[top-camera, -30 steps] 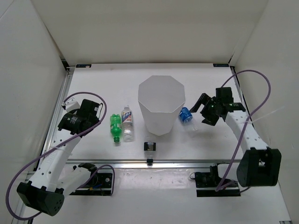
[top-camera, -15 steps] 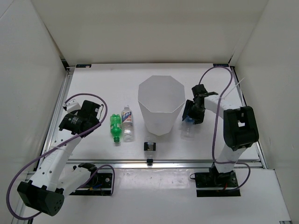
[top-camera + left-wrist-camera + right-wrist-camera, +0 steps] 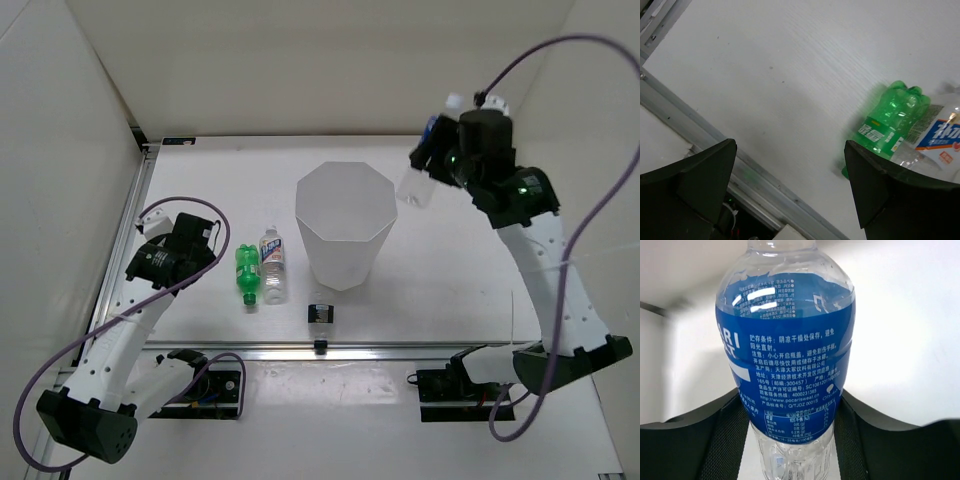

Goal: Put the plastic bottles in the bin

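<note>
My right gripper (image 3: 428, 162) is shut on the clear bottle with the blue label (image 3: 785, 355), holding it high in the air just right of the bin's rim. The bin (image 3: 343, 222), tall, white and translucent with an eight-sided rim, stands mid-table. A green bottle (image 3: 246, 274) and a clear bottle with a white-red label (image 3: 271, 262) lie side by side left of the bin. My left gripper (image 3: 213, 240) hangs open just left of the green bottle (image 3: 887, 122), nothing between its fingers. The white-red label (image 3: 940, 142) shows at the left wrist view's right edge.
A small clear bottle with a black label lies in front of the bin near the table's front rail (image 3: 330, 348). White walls enclose the table on the left, back and right.
My right gripper closed on the blue-labelled bottle beside the bin and lifted it up and back, to just right of the bin's rim. The left arm has not moved.
</note>
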Controlling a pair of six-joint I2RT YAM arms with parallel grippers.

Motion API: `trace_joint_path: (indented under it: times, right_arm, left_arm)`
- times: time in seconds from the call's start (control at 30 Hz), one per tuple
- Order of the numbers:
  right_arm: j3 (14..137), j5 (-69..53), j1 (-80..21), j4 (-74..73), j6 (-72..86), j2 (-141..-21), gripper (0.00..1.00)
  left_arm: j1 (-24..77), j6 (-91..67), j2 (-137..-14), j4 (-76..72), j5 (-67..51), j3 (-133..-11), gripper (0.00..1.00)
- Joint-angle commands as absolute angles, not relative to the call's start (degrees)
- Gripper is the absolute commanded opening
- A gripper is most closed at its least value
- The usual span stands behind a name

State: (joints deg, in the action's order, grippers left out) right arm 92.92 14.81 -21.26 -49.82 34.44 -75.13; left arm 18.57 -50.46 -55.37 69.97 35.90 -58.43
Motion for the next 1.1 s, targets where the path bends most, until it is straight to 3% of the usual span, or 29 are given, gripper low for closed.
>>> trace_joint_path:
  times: [0.0, 0.1, 0.2, 0.23, 0.27, 0.3, 0.33, 0.47, 1.0, 1.07]
  right_arm:
    - [108.4, 23.8, -29.8, -53.3, 31.4, -78.7, 0.45]
    - [118.5, 29.8, -37.6, -51.9, 24.1, -87.2, 0.46]
    - [119.1, 31.4, -42.1, -52.4, 23.7, -90.7, 0.5]
    - [117.4, 31.4, -42.9, -52.4, 24.3, -91.2, 0.73]
    - [115.1, 29.3, -43.6, -51.5, 24.3, -91.2, 0.88]
    - [111.7, 28.5, -44.7, -51.5, 24.3, -91.8, 0.97]
    - [111.6, 28.5, -45.3, -52.0, 24.3, -91.8, 1.0]
    - [112.2, 33.0, -45.8, -54.8, 22.9, -91.2, 1.0]
    - [103.5, 29.4, -40.3, -53.5, 21.4, -78.9, 1.0]
    - [103.5, 29.4, -39.6, -53.5, 20.6, -78.2, 1.0]
  left_arm:
    - [18.8, -48.8, -53.4, 63.3, 35.5, -57.3, 1.0]
    - [18.8, -47.2, -54.0, 59.2, 35.5, -54.9, 1.0]
    - [18.8, -46.6, -56.2, 55.7, 35.5, -53.4, 1.0]
    - [18.8, -46.6, -57.1, 54.4, 35.5, -52.9, 1.0]
    - [18.8, -46.1, -58.1, 52.3, 34.9, -52.4, 1.0]
    - [18.8, -46.1, -60.6, 51.4, 34.4, -52.4, 1.0]
    - [18.8, -45.3, -62.0, 50.8, 34.4, -52.4, 1.0]
    - [20.5, -41.7, -66.8, 46.2, 32.5, -53.7, 1.0]
    - [25.1, -35.4, -83.0, 31.8, 18.4, -53.8, 1.0]
    - [25.1, -36.3, -84.3, 31.8, 19.2, -53.3, 0.95]
